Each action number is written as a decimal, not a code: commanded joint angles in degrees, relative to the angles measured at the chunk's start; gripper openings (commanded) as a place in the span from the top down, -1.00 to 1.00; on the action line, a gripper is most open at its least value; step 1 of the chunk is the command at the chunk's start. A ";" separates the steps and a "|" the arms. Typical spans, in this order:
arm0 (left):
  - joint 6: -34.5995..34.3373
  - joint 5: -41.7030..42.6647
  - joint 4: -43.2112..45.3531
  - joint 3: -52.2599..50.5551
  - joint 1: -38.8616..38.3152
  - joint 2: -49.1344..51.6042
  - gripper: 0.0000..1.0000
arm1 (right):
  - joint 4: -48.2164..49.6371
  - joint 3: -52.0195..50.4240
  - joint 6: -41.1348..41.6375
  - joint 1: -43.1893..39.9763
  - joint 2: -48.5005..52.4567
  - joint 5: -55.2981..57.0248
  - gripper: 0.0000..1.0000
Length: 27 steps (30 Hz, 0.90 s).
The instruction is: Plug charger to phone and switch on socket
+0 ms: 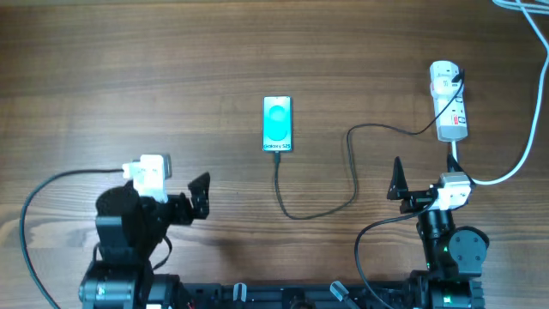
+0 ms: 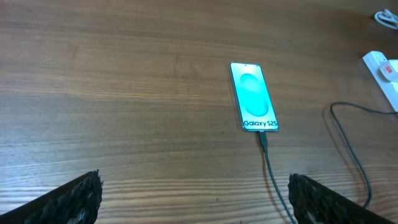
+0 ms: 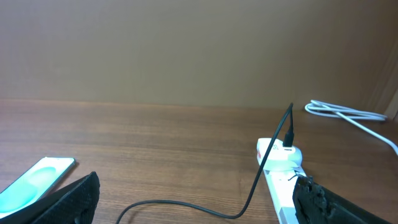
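Note:
The phone [image 1: 276, 124] lies flat mid-table, its turquoise screen lit, its white text band at the near end. It also shows in the left wrist view [image 2: 254, 96] and the right wrist view [image 3: 34, 183]. The charger cable [image 1: 296, 215] runs from the phone's near end, loops right and rises to the plug block on the white socket [image 1: 449, 103]. Its tip [image 2: 262, 138] meets the phone's near edge. My left gripper [image 1: 199, 196] is open and empty, near left of the phone. My right gripper [image 1: 422, 182] is open and empty, just in front of the socket [image 3: 283, 168].
A thick white lead [image 1: 515, 163] runs from the socket's near end to the table's right edge and up to the far right corner; it also shows in the right wrist view [image 3: 348, 113]. The socket's edge shows in the left wrist view [image 2: 385, 71].

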 commanded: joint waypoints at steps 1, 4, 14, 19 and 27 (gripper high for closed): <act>1.29 0.66 -2.14 -2.14 0.52 -9.29 -1.00 | 0.17 -0.09 0.04 0.24 -0.57 -0.07 -1.00; 1.38 1.25 -1.97 -2.25 0.52 -15.67 -1.00 | 0.17 -0.09 0.04 0.24 -0.57 -0.07 -1.00; 1.29 1.49 17.81 -17.97 0.50 -25.51 -1.00 | 0.17 -0.09 0.04 0.24 -0.57 -0.07 -1.00; 1.25 1.42 31.69 -23.41 0.50 -27.58 -1.00 | 0.17 -0.09 0.02 0.24 -0.57 -0.09 -1.00; -6.03 -5.68 43.87 -30.95 0.50 -27.58 -1.00 | 0.15 -0.09 0.04 0.24 -0.57 -0.07 -1.00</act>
